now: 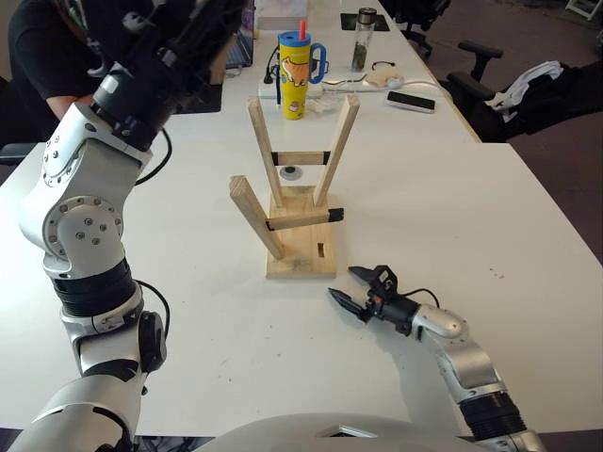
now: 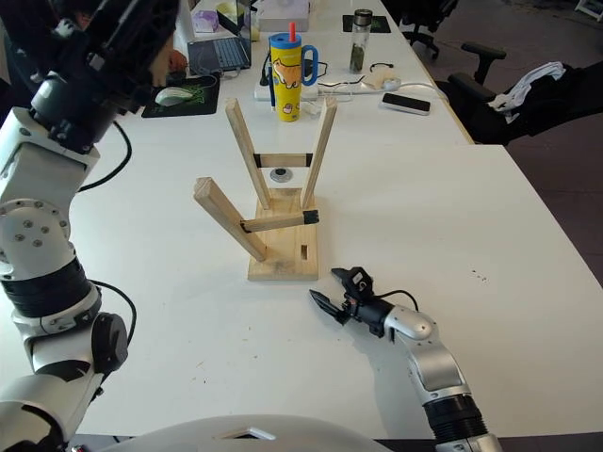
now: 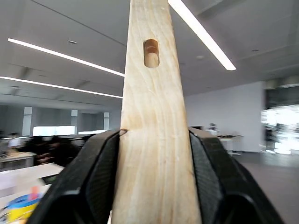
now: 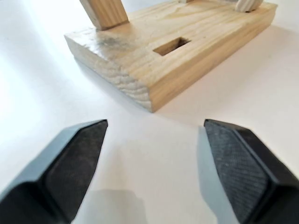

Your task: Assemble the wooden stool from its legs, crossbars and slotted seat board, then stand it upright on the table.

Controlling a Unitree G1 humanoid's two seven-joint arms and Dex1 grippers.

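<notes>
Left gripper (image 3: 154, 132) clamped on loose leg (image 3: 152, 88), held high. Right gripper (image 1: 343, 282) fingers apart, low over tabletop (image 1: 452, 207), just beside seat board (image 1: 301, 256) near corner.

OPEN-PLAN OFFICE, seen through my rig's cameras: a long white tabletop (image 1: 528, 217) runs away from me, carrying a laptop (image 2: 219, 49) at its far end, a computer mouse (image 2: 172, 95) on a dark desk mat (image 2: 203, 102), a phone (image 1: 411, 101) lying flat and a yellow lidded tumbler (image 1: 295, 75) with a straw. Black swivel chairs (image 1: 468, 89) with armrests stand along the tabletop's right side on a grey floor (image 1: 556, 38). My left wrist camera looks across a wide room under a pale ceiling crossed by long light strips (image 3: 201, 35), with more desks (image 3: 23, 163), blurred, in the distance.
</notes>
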